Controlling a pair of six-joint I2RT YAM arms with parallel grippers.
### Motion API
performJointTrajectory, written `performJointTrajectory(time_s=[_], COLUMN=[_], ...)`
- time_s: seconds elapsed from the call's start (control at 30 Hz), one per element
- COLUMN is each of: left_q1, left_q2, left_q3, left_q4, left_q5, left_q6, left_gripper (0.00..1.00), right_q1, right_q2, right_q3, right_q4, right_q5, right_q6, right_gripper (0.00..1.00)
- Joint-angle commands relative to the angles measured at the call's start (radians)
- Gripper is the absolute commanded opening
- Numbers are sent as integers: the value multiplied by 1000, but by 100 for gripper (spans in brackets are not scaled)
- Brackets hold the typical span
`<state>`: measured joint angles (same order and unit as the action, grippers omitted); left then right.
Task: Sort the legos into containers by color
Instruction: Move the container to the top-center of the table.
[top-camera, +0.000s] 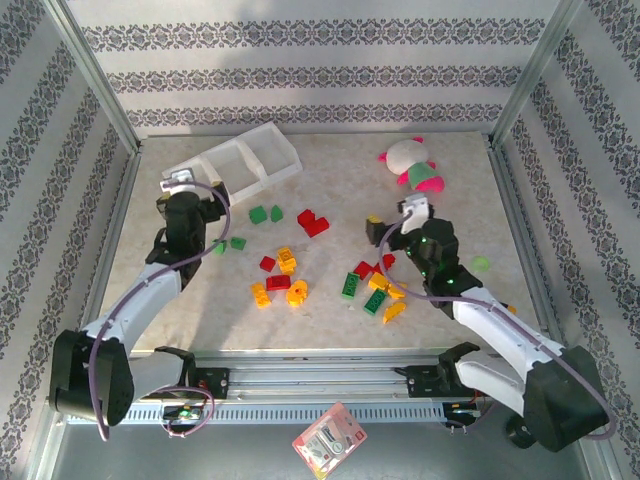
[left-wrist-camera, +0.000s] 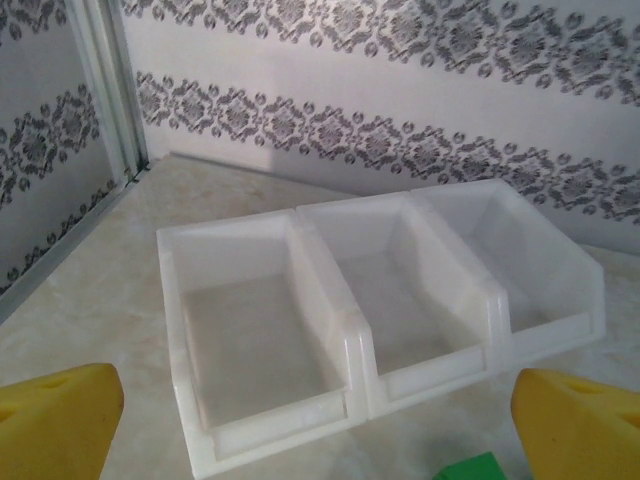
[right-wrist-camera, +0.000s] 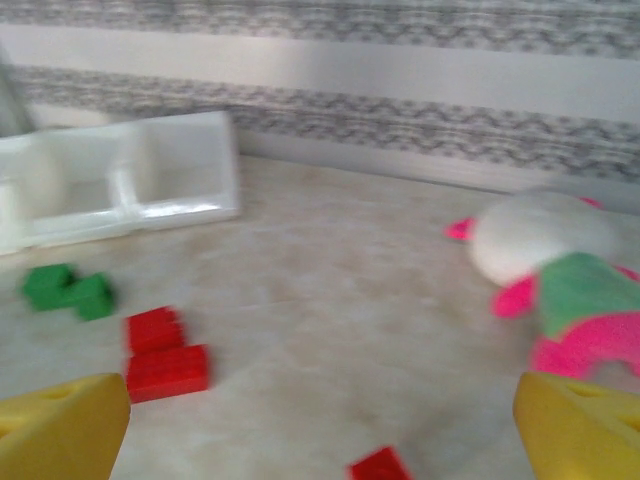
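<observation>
The legos (top-camera: 285, 272) lie scattered across the worktop (top-camera: 340, 175), near centre. Left claw (top-camera: 180, 183) and right claw (top-camera: 412, 210) are both released, grasping nothing. Far left, the containers (left-wrist-camera: 362, 345) sit at an angle; all three compartments show bare floors.

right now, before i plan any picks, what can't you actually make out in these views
Left wrist view: a green brick is cut off by the bottom edge, shape unclear.
Right wrist view: blurred; the plush toy runs past the right edge, a red brick past the bottom, the tray past the left.
Top view: the right arm overlaps the edge of the bricks; their studs are too small to tell.
</observation>
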<state>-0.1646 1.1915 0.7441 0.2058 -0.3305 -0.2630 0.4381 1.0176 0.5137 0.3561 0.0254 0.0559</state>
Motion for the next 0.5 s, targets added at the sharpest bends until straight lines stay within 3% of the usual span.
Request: performJointTrajectory(time_s=[0.0,0.27,0.4,0.47], left_q1=[-8,5,43,57], left_q2=[95,389,528,601], left_q3=[104,348,477,553], left_q4=[-204,-323,-372,-411], left_q5=[-66,-116,-69,-51], left_q6=[-98,-171,-210,-222], left_gripper=[99,99,100,95], right_q1=[106,238,272,285], right_q2=[26,162,199,204], right_q3=[76,213,245,250], right_q4=[-76,-105,-105,-106], right_q5=[19,-90,-93,-93], right_q6=[-10,-17,-21,-20], right_gripper=[98,98,98,98])
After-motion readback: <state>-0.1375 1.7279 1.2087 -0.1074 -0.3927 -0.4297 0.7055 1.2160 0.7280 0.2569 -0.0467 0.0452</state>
